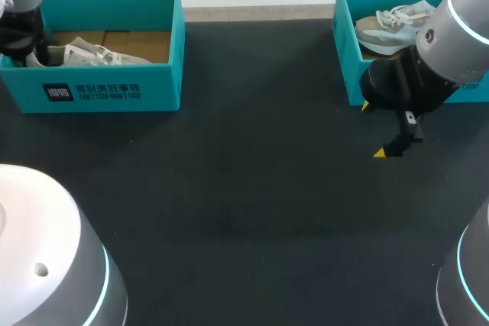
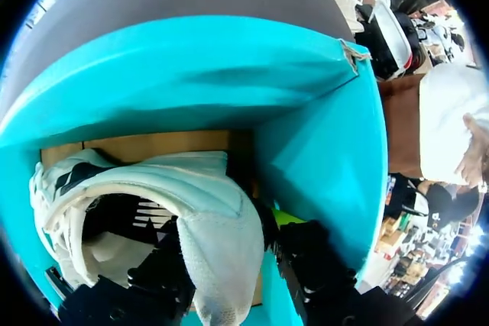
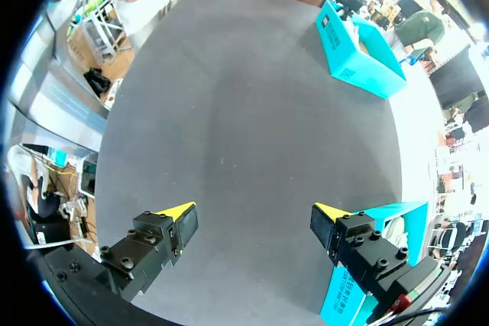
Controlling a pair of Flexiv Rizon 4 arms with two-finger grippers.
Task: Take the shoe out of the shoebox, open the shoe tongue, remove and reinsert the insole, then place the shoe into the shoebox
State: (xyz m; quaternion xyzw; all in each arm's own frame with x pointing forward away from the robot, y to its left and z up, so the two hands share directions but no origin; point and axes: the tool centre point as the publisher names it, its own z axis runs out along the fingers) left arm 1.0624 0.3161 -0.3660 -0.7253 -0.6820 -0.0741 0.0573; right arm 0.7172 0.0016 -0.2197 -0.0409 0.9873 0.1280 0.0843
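A white shoe (image 1: 99,55) sits upright in the teal shoebox (image 1: 114,93) at the back left. My left arm (image 1: 19,5) reaches down into that box at the shoe's heel end. In the left wrist view the shoe's heel (image 2: 221,242) stands between the fingers of my left gripper (image 2: 233,227). One finger is inside the collar, and a gap shows between the heel and the outer finger, so the gripper is open. My right gripper (image 1: 374,129) hangs wide open and empty over the dark table, just in front of the other box; its yellow tips (image 3: 179,211) are far apart.
A second teal shoebox (image 1: 348,59) at the back right holds a beige and white shoe (image 1: 390,28), partly covered by my right arm. The black table top (image 1: 252,211) stretches between the two boxes. The left box (image 3: 355,51) shows far ahead of the right gripper.
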